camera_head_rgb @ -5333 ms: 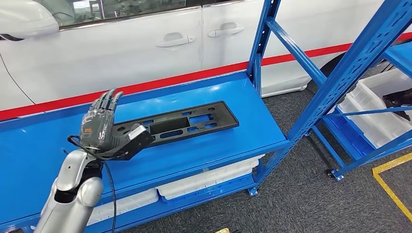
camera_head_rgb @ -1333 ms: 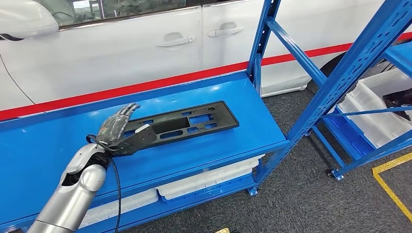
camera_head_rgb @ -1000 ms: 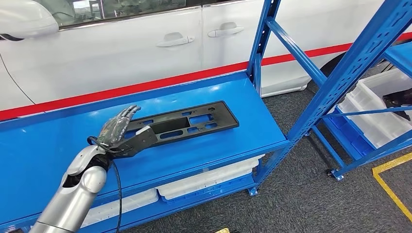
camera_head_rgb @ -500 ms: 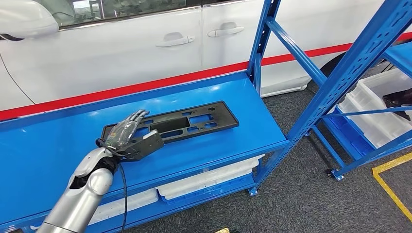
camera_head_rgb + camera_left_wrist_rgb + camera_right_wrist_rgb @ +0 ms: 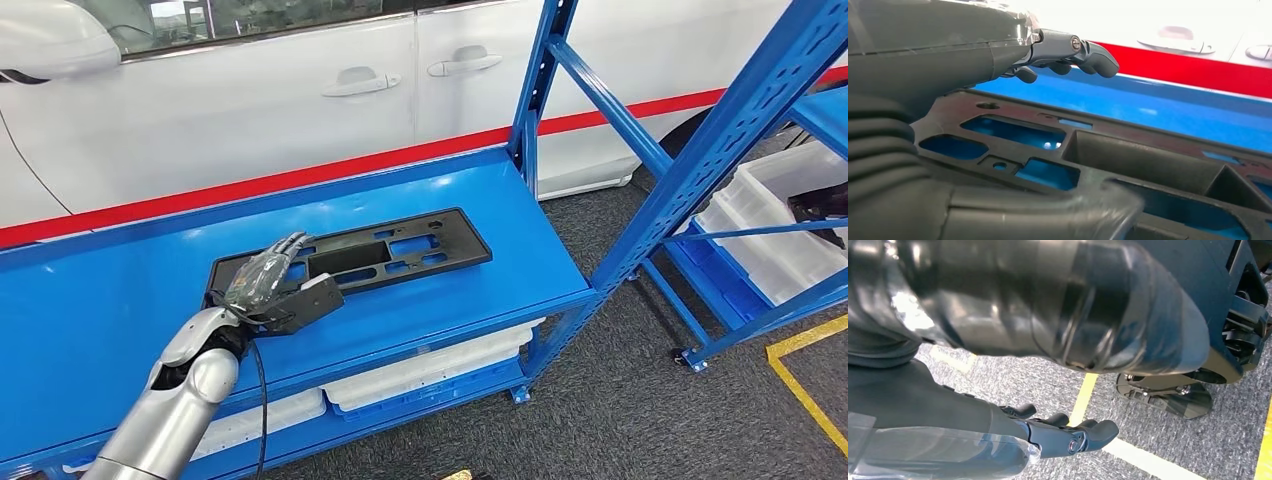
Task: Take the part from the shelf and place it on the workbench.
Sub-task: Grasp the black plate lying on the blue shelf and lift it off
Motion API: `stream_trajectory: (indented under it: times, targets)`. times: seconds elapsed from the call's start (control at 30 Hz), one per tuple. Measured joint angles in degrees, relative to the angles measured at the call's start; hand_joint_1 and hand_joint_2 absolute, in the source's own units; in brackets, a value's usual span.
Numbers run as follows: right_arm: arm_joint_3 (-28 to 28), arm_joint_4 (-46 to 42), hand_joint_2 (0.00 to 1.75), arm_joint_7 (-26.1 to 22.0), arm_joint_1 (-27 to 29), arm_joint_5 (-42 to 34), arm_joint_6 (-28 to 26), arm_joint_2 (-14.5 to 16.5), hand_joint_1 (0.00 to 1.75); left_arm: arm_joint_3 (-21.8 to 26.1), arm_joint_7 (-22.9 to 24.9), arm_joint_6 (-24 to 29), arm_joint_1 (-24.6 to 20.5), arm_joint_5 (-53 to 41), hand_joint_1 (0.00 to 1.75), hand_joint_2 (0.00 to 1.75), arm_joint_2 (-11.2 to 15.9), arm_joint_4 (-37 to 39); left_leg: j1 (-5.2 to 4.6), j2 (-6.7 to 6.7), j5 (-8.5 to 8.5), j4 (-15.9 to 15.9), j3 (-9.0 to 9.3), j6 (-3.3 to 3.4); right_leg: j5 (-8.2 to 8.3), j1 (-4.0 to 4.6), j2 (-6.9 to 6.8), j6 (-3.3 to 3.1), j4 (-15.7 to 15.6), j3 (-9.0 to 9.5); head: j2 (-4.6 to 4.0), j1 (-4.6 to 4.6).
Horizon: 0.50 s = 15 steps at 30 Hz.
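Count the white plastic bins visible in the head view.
3, maybe more hidden. Two white plastic bins sit on the lower tier of the blue metal shelf: one at left, one at centre. A third sits in the rack at right.

The left arm (image 5: 170, 410) reaches forward with its hand (image 5: 268, 285) held flat, palm down, fingers (image 5: 1083, 50) stretched out and slightly apart, holding nothing. The thumb (image 5: 1038, 212) lies below the fingers, pointing the same way. The right hand (image 5: 1013, 440) hangs low, fingers (image 5: 1093, 432) extended and loosely together, empty.
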Motion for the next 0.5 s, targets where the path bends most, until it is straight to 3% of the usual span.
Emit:
stream_trajectory:
  times: [0.5]
  targets:
    - [0.6,0.0,0.0,0.5,-0.1,0.2,0.1,0.0,0.0,-0.7,1.8,0.7,-0.1,-2.9,0.0,1.75,0.1,3.9,-0.01,0.0,0.0,0.0,-0.01,0.0,0.0,0.0,0.0,0.0,0.0,0.01,-0.01,0.0]
